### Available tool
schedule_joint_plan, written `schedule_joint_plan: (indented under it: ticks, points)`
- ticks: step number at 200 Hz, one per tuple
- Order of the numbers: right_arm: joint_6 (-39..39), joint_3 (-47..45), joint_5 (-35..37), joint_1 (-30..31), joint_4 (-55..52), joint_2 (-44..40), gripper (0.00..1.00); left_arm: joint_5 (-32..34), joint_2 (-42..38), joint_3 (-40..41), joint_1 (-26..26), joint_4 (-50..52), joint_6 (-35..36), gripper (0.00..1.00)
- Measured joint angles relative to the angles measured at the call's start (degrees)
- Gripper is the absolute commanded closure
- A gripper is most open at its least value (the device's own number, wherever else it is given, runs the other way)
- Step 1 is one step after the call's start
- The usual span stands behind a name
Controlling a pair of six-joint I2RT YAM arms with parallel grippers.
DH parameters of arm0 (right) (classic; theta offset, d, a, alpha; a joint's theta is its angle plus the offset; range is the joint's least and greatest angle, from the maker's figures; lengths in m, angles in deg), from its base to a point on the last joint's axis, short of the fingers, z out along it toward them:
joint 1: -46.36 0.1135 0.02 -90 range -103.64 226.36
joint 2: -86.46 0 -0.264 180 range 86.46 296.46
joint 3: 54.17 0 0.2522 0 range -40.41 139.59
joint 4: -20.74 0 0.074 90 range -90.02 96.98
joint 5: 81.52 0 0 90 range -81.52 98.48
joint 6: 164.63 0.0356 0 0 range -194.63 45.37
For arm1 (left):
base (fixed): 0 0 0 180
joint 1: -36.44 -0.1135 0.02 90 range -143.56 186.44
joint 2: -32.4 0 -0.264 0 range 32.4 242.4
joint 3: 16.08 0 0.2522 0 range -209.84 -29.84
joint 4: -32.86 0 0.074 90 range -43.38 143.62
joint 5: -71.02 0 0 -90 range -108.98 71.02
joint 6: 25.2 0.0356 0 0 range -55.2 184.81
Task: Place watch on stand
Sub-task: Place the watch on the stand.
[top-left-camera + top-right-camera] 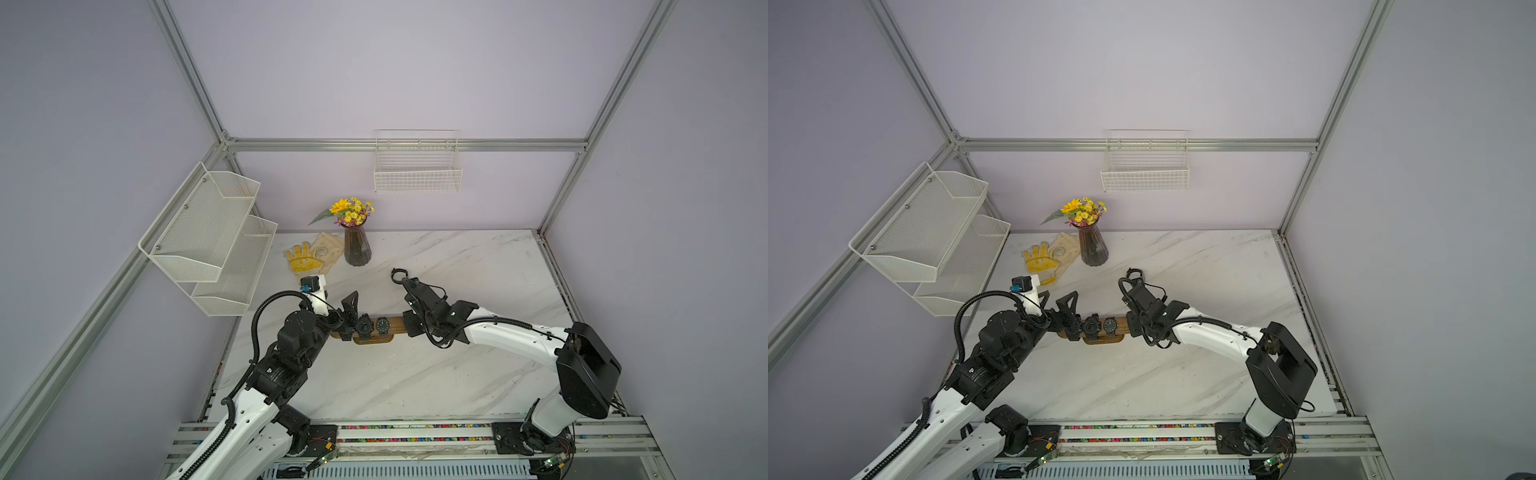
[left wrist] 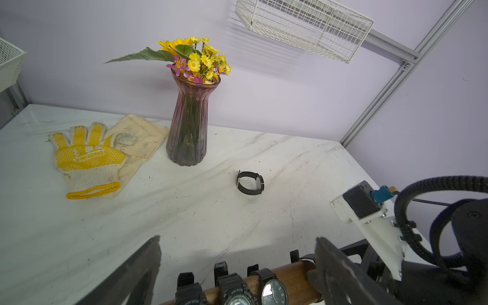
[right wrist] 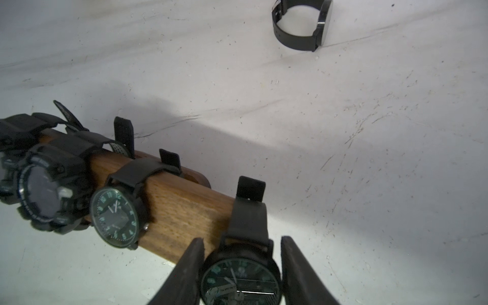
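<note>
Half seated, at a guess: found the held watch (image 3: 241, 280) at the lower middle of the right wrist view, strap looped over the near end of the stand (image 3: 179, 208), case pinched between the fingers of the right gripper (image 3: 241, 239). Judged the step in hand as sliding it further along the bar. Needed to push straight along the wood, keeping the strap square and clear of the green-dialled watch (image 3: 116, 216) just beside. Needed to let go only with the strap fully on and the dial facing up. Risked shoving the stand across the smooth top.

Saw the left gripper (image 1: 349, 318) spread wide at the bar's left end in a top view, holding nothing, near the sport watches (image 2: 235, 293); could not tell contact with the wood. Noted a loose watch (image 2: 250, 183) on its side right of centre in the left wrist view, well apart from the stand.

Found the table (image 1: 415, 374) white, marble-patterned, scuffed and speckled. Noted pale lilac walls and aluminium framing. Also noted a wire basket (image 1: 417, 166) at upper centre, mesh shelves (image 1: 208, 232) at left, and a vase of flowers (image 1: 356, 249) and gloves (image 1: 299, 259) at the back.
</note>
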Motion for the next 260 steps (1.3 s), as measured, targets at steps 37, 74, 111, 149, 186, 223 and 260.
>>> schedule_joint_plan:
  ticks: [37,74,111,149,186,223,260]
  points:
    - [0.0,1.4,1.1,1.2,-1.0,0.3,0.62,0.0,0.0,0.0,0.0,0.0,0.0,0.09]
    - [0.2,2.9,2.1,2.4,-2.2,2.0,0.62,0.0,0.0,0.0,0.0,0.0,0.0,0.09]
    - [0.7,3.9,2.6,2.8,-3.1,3.1,0.62,0.0,-0.1,0.0,0.0,0.0,0.0,0.09]
    - [1.1,5.1,3.1,3.6,-3.8,3.3,0.61,0.0,-0.3,0.0,0.0,0.0,0.0,0.09]
    - [1.5,7.2,4.1,4.7,-4.0,5.7,0.61,0.0,-0.2,0.0,-0.1,0.0,0.0,0.09]
    - [1.7,8.0,4.7,5.6,-4.3,6.6,0.60,0.0,-0.2,0.0,-0.1,0.0,0.0,0.09]
    - [2.0,8.0,5.2,5.7,-5.0,6.6,0.54,0.0,-0.2,0.0,-0.1,0.0,0.0,0.09]
